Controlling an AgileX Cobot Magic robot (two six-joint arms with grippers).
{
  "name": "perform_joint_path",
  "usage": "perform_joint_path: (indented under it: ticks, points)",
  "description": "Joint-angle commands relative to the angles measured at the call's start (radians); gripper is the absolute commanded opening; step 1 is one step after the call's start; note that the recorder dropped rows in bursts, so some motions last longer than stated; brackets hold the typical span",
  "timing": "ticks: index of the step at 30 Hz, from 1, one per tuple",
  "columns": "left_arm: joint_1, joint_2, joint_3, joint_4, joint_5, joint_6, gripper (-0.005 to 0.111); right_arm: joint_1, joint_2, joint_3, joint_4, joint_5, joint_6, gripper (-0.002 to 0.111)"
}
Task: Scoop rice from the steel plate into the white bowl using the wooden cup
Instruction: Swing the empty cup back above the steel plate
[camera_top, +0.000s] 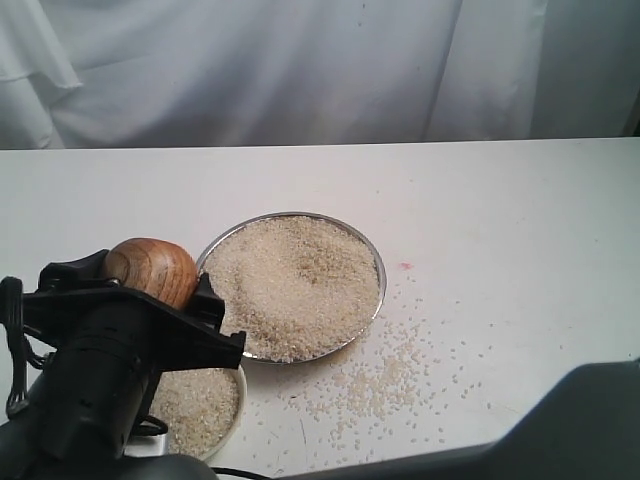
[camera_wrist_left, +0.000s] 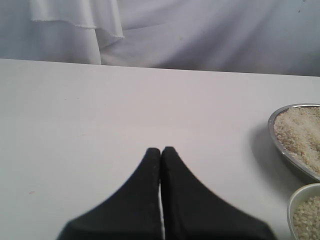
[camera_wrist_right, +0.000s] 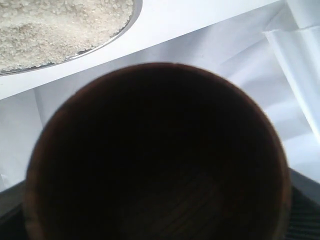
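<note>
My right gripper (camera_top: 150, 292) reaches across to the left and is shut on the wooden cup (camera_top: 152, 266). It holds the cup tipped above the white bowl (camera_top: 233, 420), which contains rice (camera_top: 195, 405). In the right wrist view the cup (camera_wrist_right: 160, 150) fills the frame, its inside is dark, and the fingers show at both lower edges. The steel plate (camera_top: 380, 272) beside it carries a heap of rice (camera_top: 295, 280). My left gripper (camera_wrist_left: 160, 150) is shut on nothing, held well above bare table, with the plate (camera_wrist_left: 274, 135) and bowl (camera_wrist_left: 292, 200) off to one side.
Loose grains (camera_top: 385, 375) lie scattered on the white table in front of and right of the plate. A small pink speck (camera_top: 405, 266) sits right of the plate. A dark arm body (camera_top: 560, 425) crosses the bottom right. White cloth hangs behind the table.
</note>
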Motion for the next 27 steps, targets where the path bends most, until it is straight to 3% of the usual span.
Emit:
perform_joint_path:
  ticks: [1,11,27]
  points:
    - [0.002,-0.004,0.005,-0.002,-0.015,0.0,0.0,0.005,-0.016,0.003,-0.017,0.014,0.049,0.0]
    - [0.002,-0.004,0.005,-0.002,-0.015,0.0,0.0,-0.087,-0.089,0.003,0.322,0.001,0.047,0.0]
    - [0.002,-0.004,0.005,-0.002,-0.015,0.0,0.0,-0.539,-0.18,0.003,0.89,-0.435,-0.325,0.0]
